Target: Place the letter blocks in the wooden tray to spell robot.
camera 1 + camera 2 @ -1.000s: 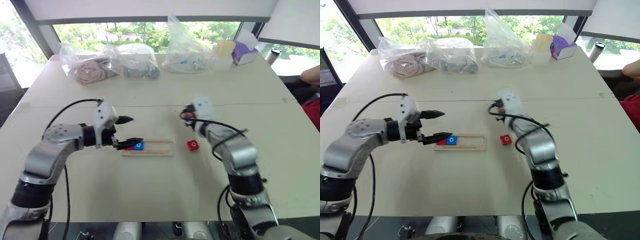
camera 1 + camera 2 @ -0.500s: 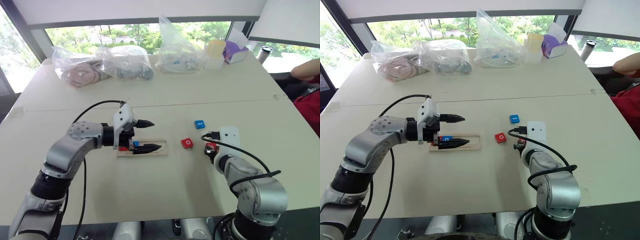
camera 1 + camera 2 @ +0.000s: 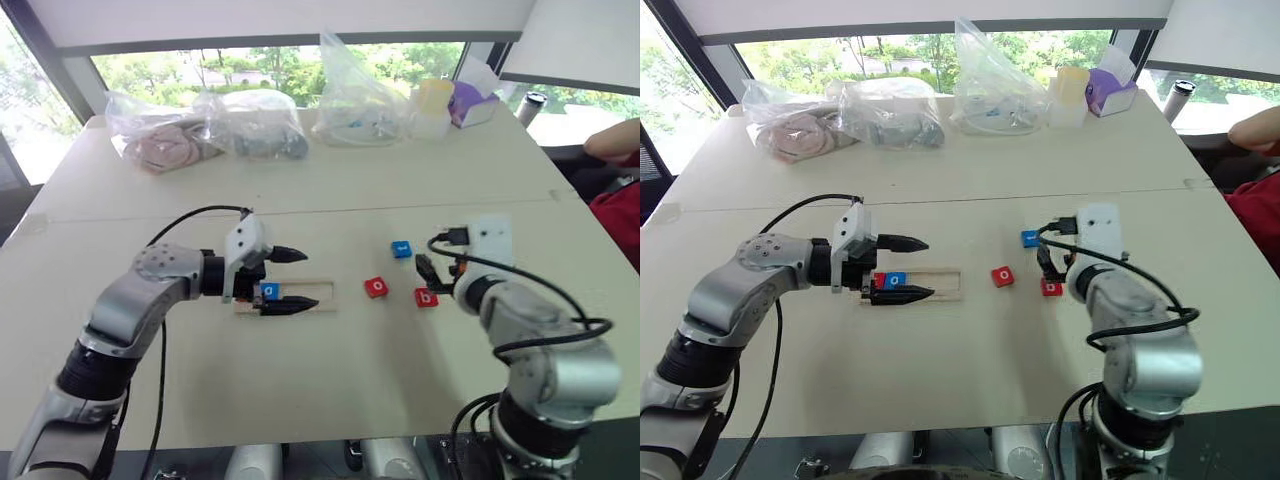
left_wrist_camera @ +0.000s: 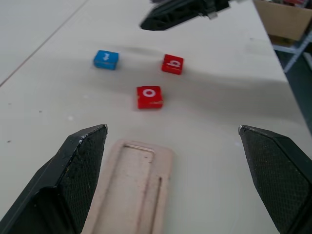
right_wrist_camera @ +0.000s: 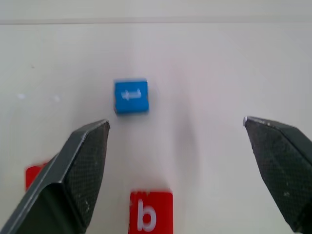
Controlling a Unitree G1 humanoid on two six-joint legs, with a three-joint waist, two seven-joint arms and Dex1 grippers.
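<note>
The wooden tray (image 3: 312, 297) lies left of the table's middle. A red block (image 3: 879, 281) and a blue "o" block (image 3: 270, 290) sit in its left end. My left gripper (image 3: 295, 278) is open and straddles that end, one finger behind the tray and one along its front rim. Three blocks lie loose on the table to the right: a red "o" (image 3: 376, 287), a blue "t" (image 3: 401, 249) and a red "b" (image 3: 426, 296). My right gripper (image 5: 176, 121) is open with nothing between its fingers. It is just above and behind the "b" block (image 5: 150, 212), with the "t" (image 5: 131, 96) further ahead.
Clear plastic bags (image 3: 255, 122) with contents line the far side of the table, beside a yellow cup (image 3: 434, 106) and a purple box (image 3: 470, 100). A person's arm (image 3: 612, 140) shows at the right edge. Bare tabletop surrounds the tray.
My right gripper has opened, and the red "b" block it carried now lies on the table. That hand has drawn back and to the right. The left gripper stays open over the tray.
</note>
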